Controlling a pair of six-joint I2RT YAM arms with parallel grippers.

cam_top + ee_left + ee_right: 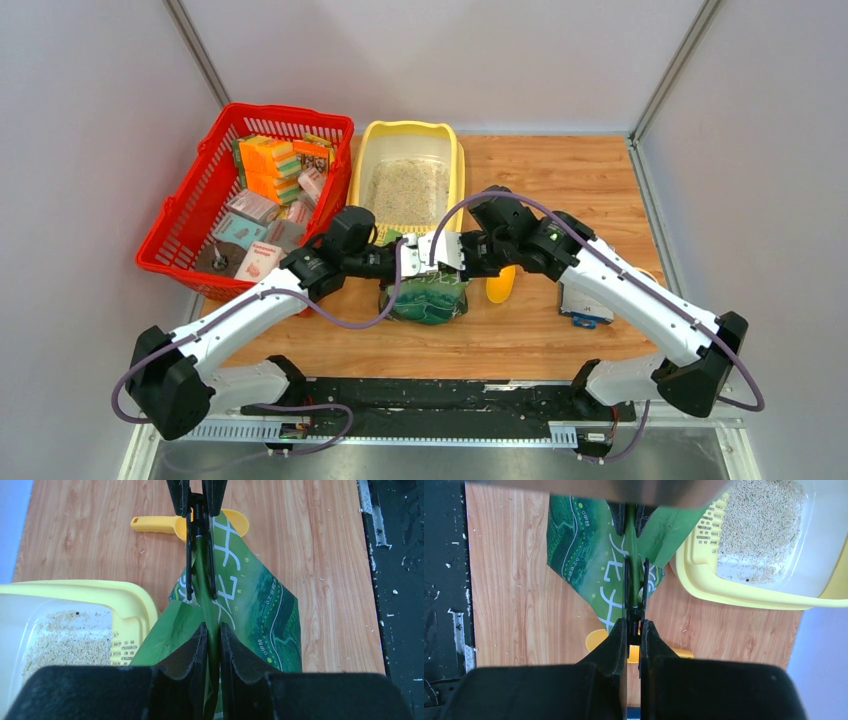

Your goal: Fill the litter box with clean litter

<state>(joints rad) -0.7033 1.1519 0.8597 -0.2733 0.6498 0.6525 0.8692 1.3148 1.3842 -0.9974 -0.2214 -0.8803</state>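
Grippers meet nose to nose above the middle of the wooden table [600,190], both on the raised top edge of a green printed pouch [260,610] with white characters; the left gripper [213,630] is clenched on that flattened edge, the green film pinched between its black pads; the right gripper [634,627] is closed tight on the hinge end of a thin black plastic bag clip [627,585], whose two long arms lie either side of the same edge, their tips near the left fingers; the pale yellow plastic litter box [408,129], a rectangular tray with rounded corners, stands just behind the pouch, its slotted lip towards it; clean litter [405,190], pale beige-grey granules, lies in a thin layer over most of the floor, right up to the slotted lip; a yellow plastic scoop [500,285] lies on the table just right of the pouch; a red mesh basket [190,205] of packets stands left of the litter box
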